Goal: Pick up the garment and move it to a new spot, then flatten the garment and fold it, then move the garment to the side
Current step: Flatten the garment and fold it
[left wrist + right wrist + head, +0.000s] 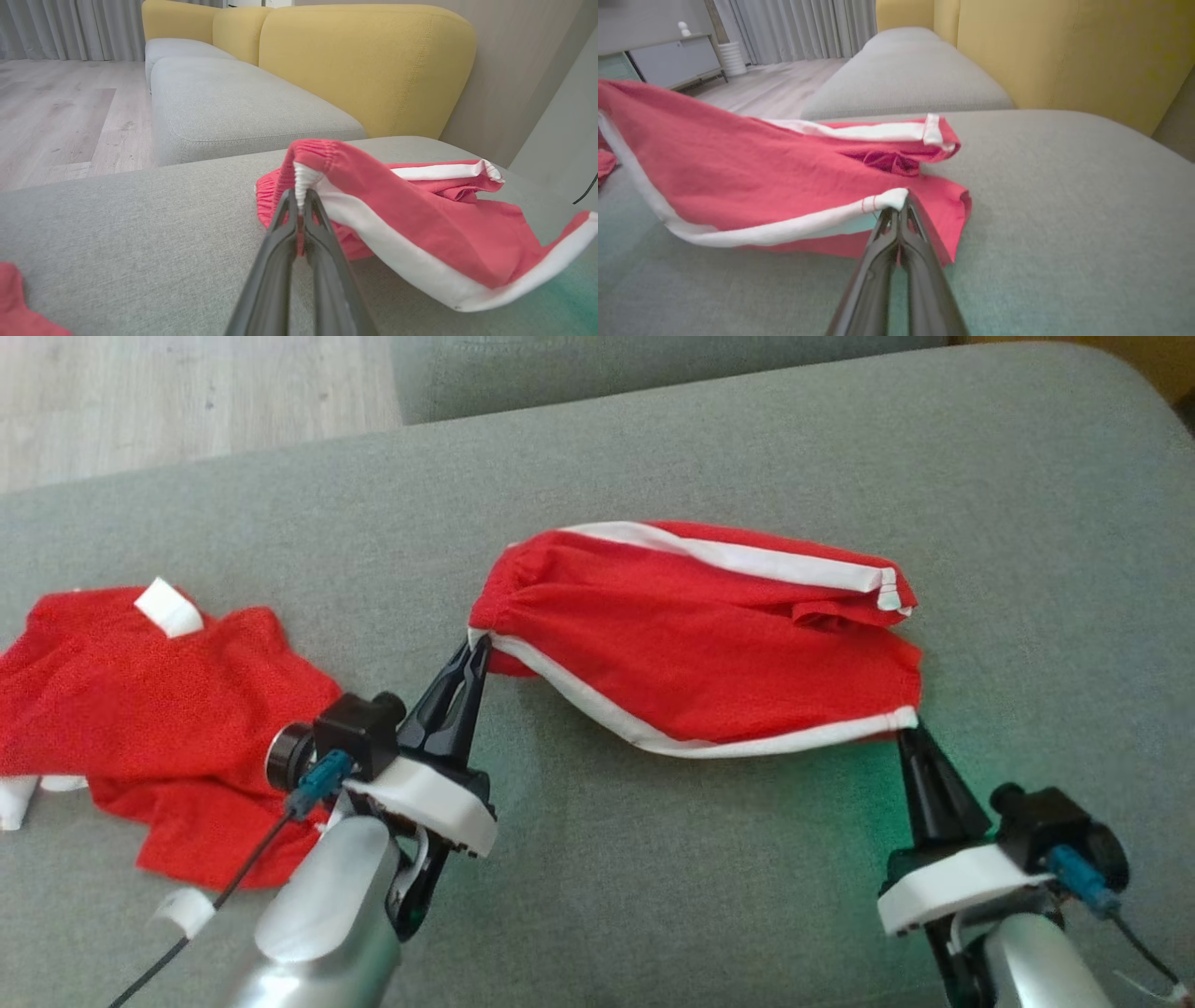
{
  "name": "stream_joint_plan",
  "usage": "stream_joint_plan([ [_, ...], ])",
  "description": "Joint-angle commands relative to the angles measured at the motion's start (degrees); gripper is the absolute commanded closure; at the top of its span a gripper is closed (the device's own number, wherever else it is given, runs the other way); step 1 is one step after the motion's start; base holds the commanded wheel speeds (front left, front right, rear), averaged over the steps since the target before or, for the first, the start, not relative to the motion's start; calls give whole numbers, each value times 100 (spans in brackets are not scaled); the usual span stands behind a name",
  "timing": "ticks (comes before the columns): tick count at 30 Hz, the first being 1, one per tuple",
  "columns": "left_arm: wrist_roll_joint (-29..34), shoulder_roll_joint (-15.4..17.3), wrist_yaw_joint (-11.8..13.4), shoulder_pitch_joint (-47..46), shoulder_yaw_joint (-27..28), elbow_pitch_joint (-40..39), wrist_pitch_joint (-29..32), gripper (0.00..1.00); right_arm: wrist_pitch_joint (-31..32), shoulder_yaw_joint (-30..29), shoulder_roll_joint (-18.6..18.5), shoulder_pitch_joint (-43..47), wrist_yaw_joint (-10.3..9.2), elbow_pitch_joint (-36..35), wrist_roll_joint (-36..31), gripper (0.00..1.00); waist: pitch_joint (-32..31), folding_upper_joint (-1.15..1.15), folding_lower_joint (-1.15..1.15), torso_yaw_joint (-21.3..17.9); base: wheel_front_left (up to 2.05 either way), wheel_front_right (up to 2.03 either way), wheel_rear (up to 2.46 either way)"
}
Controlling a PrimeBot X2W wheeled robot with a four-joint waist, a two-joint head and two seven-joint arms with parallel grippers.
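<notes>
A pair of red shorts (pixel 700 635) with white trim hangs stretched between two robot hands, over the middle of a broad grey seat cushion (pixel 653 448). The near edge of the shorts is lifted off the cushion, sagging in a shallow curve between the two grips. The far edge, with its white side stripe, lies on the cushion towards its back.

The left hand (pixel 476 649) is closed, its two dark fingers pinching the gathered elastic waistband at the corner where the white stripe begins. This corner is raised above the cushion, left of its middle. The right hand (pixel 910 733) is also closed, clamping the white hem at the corner of a leg opening, above the cushion's right half. Both hands reach in from the cushion's near edge, fingers pointing away from the robot.

A second red garment (pixel 140 709) with white patches lies crumpled flat on the cushion's left end, well apart from the shorts. Part of it is hidden behind the left arm's wrist camera.

A faint green glow tints the cushion fabric just below the right hand. Beyond the cushion's far edge stand another grey seat (pixel 243 102) and yellow backrests (pixel 364 60). Pale wooden floor (pixel 187 401) shows past its far left corner.
</notes>
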Motion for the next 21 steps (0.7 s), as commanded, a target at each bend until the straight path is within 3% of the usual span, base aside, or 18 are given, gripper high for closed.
stream_joint_plan([
  [1,-25,136,9,-79,271,-218,-55,100,-67,87,-87,-54,28,-318,22,100,-59,0,0,6,0,0,0],
  [8,-126,237,9,-57,329,-389,-55,100,-56,-3,-275,-215,28,-895,261,100,-221,0,0,73,0,0,0],
  [12,-314,460,9,-296,194,-542,-10,100,18,-76,-462,-532,28,-1255,378,100,-290,0,0,136,0,0,0],
  [21,-1016,1099,9,-1546,5,-1415,897,100,320,-184,-946,-1822,28,-1695,540,100,-473,0,0,305,0,0,0],
])
